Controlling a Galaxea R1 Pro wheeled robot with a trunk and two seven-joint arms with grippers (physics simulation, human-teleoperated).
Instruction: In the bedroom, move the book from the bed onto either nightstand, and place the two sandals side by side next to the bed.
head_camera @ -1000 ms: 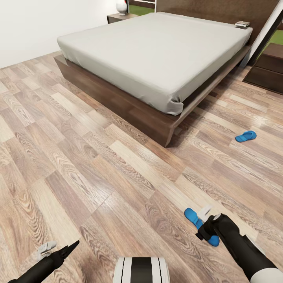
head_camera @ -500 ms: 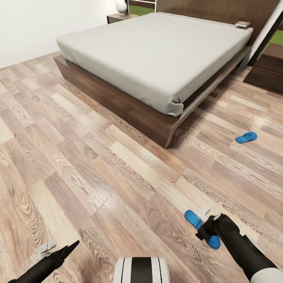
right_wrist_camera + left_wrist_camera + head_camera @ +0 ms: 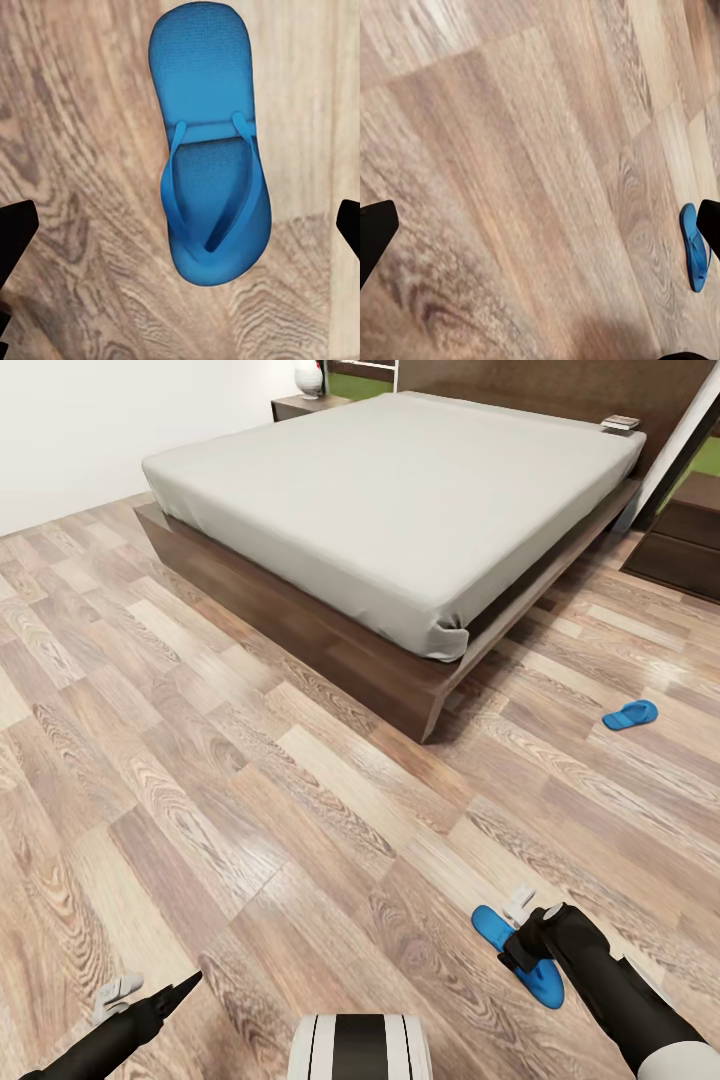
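Right gripper (image 3: 520,908): we see it low over the wood-plank floor (image 3: 200,780), directly above the near blue sandal (image 3: 517,954); in the right wrist view the fingers stand wide apart, with the sandal (image 3: 208,150) lying strap-up between them, untouched.
Left gripper (image 3: 115,996): we see it hanging above bare floor; the left wrist view shows its fingers spread, nothing between them.
Second sandal (image 3: 630,715): flat on the floor, well apart from the first, off the long side of the bed (image 3: 400,500).
Book (image 3: 620,422): on the mattress at the far corner, near the headboard.
Nightstands: one (image 3: 690,530) just beyond that side of the bed, another (image 3: 300,405) at the far side with a white lamp (image 3: 309,377) on it.
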